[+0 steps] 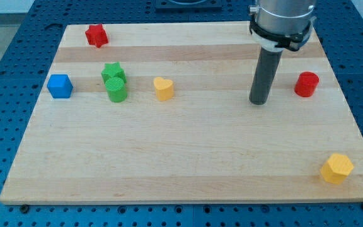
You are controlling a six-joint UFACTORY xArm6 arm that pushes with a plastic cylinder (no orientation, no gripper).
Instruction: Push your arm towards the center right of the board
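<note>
Wooden board [188, 157] lying on a blue pegboard table [17, 38], light planks, grain running left to right. I carry no pincer, only a straight dark rod under a silver collar, so nothing opens, closes or is held. My tip [258, 102] rests on the board in the view's right half, a bit above mid-height. Closest block is the red cylinder [306, 84], to the tip's right and slightly higher in the view, near but clearly apart, bare wood between. The centre right of the board lies just right of and below the tip, under the red cylinder. Yellow hexagon [337, 168] sits in the view's bottom right corner, well apart from the tip. Yellow heart [163, 89] is to the tip's left, well apart, roughly level with it. Further left, green star [113, 72] and green cylinder [116, 90] sit together, star just above cylinder, touching or nearly so, cannot tell which. Blue cube [60, 86] near the board's left edge, beside the green pair but apart. Red star [96, 35] in the view's top left corner, alone. The tip touches no block. Rod stands upright, casting a small shadow at its base.
</note>
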